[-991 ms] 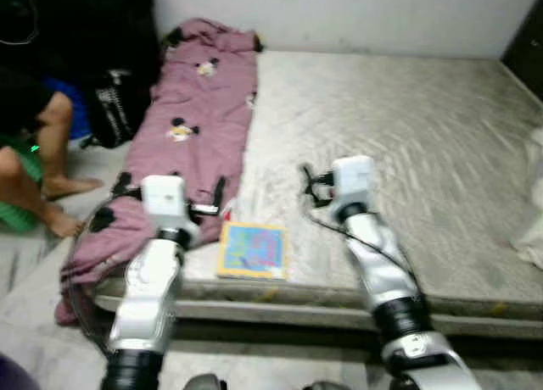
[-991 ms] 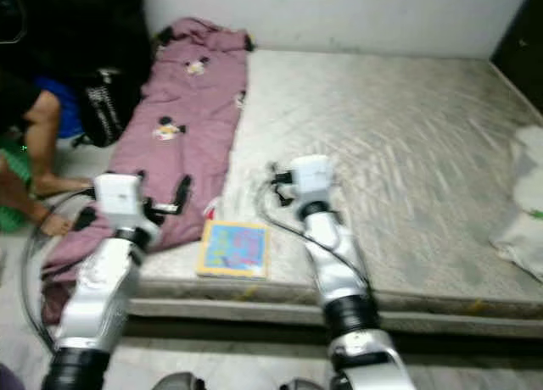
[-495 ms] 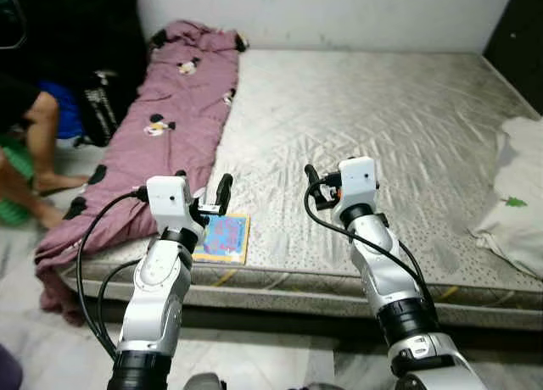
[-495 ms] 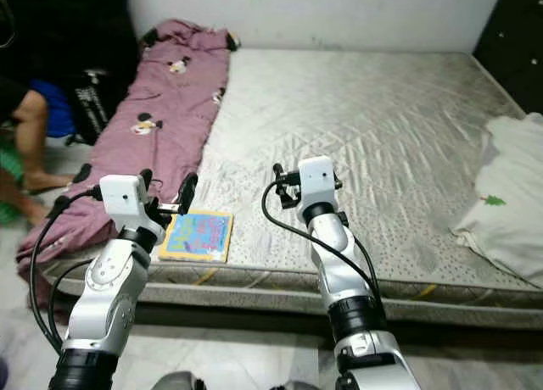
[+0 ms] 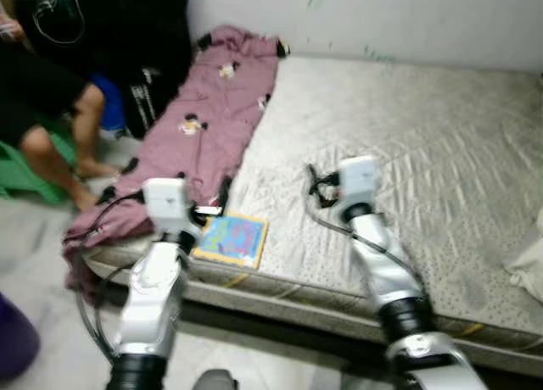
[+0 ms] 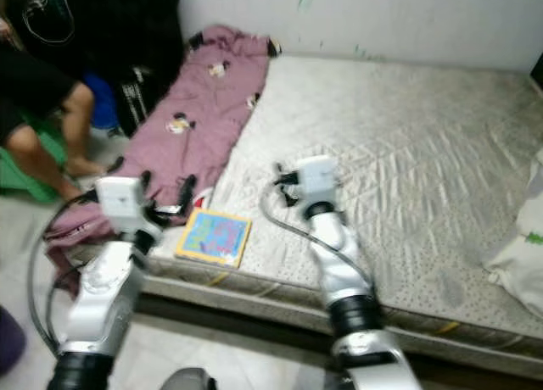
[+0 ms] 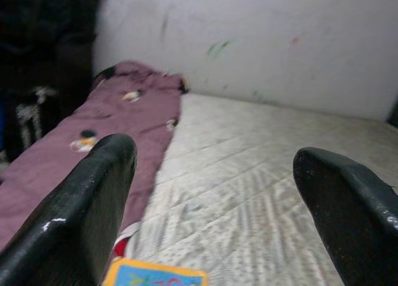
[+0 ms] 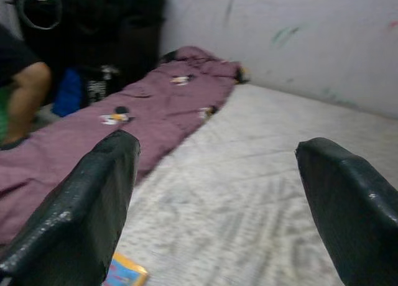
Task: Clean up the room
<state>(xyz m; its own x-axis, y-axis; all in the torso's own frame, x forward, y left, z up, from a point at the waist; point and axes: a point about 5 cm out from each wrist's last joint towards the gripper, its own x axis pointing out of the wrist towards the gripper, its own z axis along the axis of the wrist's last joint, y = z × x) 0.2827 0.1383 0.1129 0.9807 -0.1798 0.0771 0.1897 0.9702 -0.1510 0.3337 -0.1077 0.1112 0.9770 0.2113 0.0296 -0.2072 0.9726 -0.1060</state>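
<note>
Quilted mattress (image 5: 424, 144), soft cloth blanket (image 5: 204, 119)

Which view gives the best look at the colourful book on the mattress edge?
The right eye view: the book lies whole and unobstructed. The left eye view shows it too, beside the left gripper. Both wrist views catch just a corner.

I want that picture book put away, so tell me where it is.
In the left eye view the picture book lies flat at the mattress's near edge, on the robot's left, beside the purple blanket and just ahead of the left gripper.

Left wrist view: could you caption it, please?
Open left tool above bare mattress, pink blanket beside, colourful book below.
</note>
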